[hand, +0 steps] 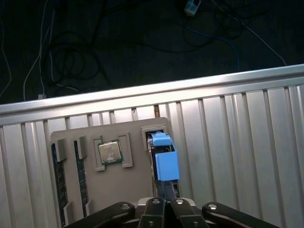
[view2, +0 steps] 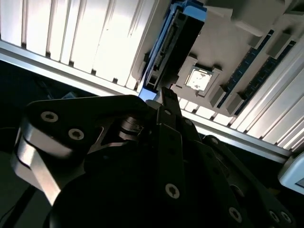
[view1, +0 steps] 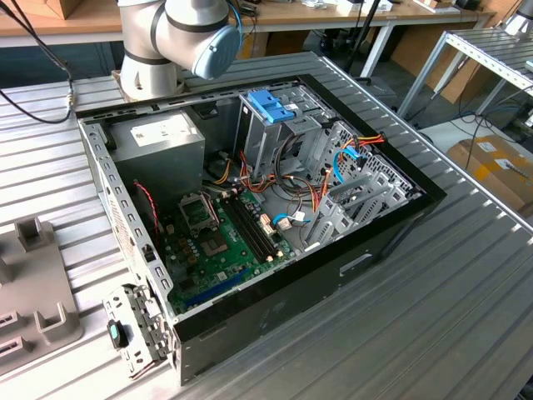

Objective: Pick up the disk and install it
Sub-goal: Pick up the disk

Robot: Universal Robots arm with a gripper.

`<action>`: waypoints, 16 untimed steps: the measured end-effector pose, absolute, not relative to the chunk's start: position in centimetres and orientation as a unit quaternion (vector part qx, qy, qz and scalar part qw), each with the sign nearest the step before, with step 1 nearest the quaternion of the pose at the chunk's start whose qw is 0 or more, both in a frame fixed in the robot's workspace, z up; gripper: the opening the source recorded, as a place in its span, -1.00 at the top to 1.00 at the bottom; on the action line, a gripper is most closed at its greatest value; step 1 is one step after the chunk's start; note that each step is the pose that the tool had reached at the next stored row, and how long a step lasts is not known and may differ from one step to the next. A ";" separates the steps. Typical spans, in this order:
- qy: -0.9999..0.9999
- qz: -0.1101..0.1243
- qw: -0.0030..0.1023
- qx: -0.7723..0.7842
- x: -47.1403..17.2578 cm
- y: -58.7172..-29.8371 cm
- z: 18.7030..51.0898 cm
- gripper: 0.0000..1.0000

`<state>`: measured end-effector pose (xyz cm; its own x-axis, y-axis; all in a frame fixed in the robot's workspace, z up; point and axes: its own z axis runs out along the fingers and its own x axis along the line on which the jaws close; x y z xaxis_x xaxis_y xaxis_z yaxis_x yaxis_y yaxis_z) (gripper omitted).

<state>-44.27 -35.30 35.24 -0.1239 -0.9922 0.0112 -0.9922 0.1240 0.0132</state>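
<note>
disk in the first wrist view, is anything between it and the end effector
Nothing visible does. The disk stands on edge in a slot of the grey holder tray, and the end effector is right at its near end. The processor chip sits in a separate pocket, out of the way.

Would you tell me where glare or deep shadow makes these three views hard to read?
In the second wrist view, glare whitens the ribbed table while the gripper and the disk sit in dark shadow; in the first wrist view, the table's edge gleams and the floor beyond is nearly black; the exterior view is evenly lit.
</note>
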 end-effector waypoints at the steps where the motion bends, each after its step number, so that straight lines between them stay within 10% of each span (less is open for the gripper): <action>1: -0.747 -0.001 0.008 0.665 -44.3 -35.3 35.2 0.79; 16: -0.716 0.008 -0.002 0.698 -43.5 -35.2 35.0 0.79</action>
<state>-43.48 -35.19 34.97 -0.0263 -0.9996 0.0090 -0.9996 0.0262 -0.0139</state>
